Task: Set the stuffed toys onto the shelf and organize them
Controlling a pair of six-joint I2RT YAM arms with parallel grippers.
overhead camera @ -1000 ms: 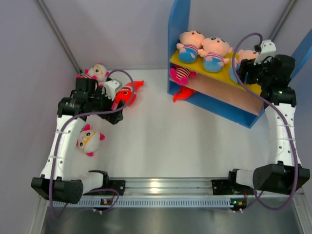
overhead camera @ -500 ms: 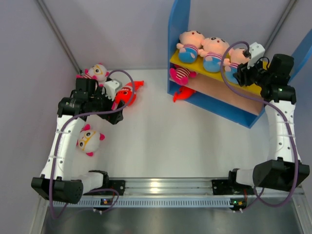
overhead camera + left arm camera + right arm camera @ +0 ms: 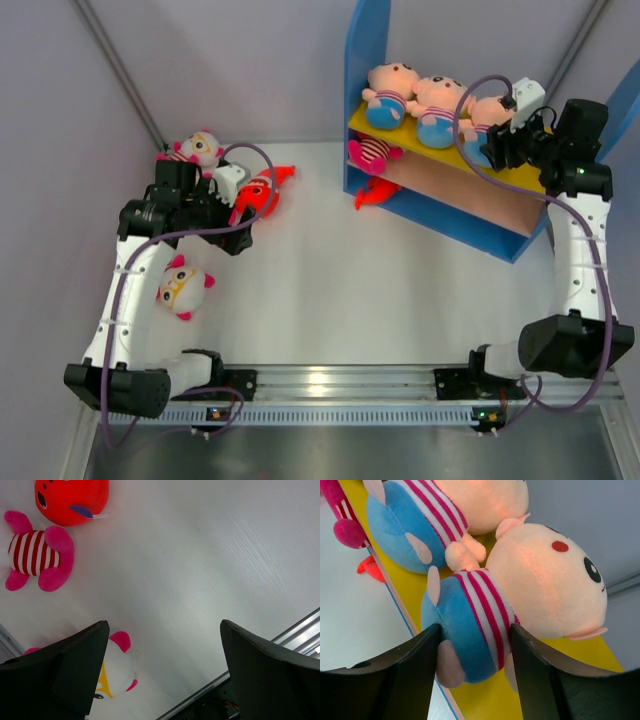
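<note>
The shelf stands at the back right. Two peach dolls lie on its yellow top board. My right gripper is shut on a third peach doll, its blue pants between the fingers, resting on the board against the second doll. My left gripper hangs open and empty above the table. Near it lie a red fish, a white-faced doll, and another.
A striped pink-limbed doll lies on the tan middle board and a red fish on the blue base. Grey walls close in the left and the back. A metal rail runs along the near edge.
My right gripper has carried the third peach doll leftward along the top board, up against the second doll. The left arm and the toys on the table have not moved.
</note>
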